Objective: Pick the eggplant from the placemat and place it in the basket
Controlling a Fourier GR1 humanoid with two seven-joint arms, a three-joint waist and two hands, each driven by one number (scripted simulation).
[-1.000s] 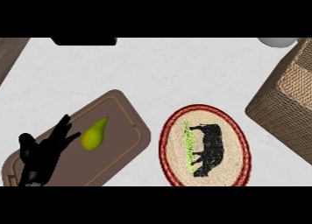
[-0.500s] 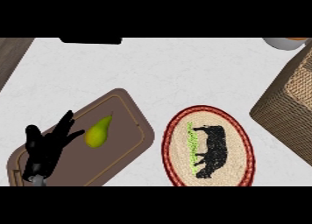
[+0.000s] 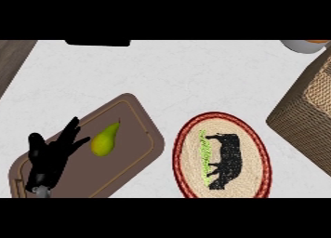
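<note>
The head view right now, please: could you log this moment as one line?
left hand open beside pear on cutting board | right hand not in view | placemat without eggplant | basket at right

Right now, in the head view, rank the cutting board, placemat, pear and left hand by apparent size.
1. cutting board, though partly cut off below
2. placemat
3. left hand, likely nearer the camera, so its rank is unsure
4. pear

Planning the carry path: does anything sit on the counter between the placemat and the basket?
Nothing visible does. Only bare counter separates the placemat from the basket at its right; the pear and cutting board lie on the placemat's other side.
</note>
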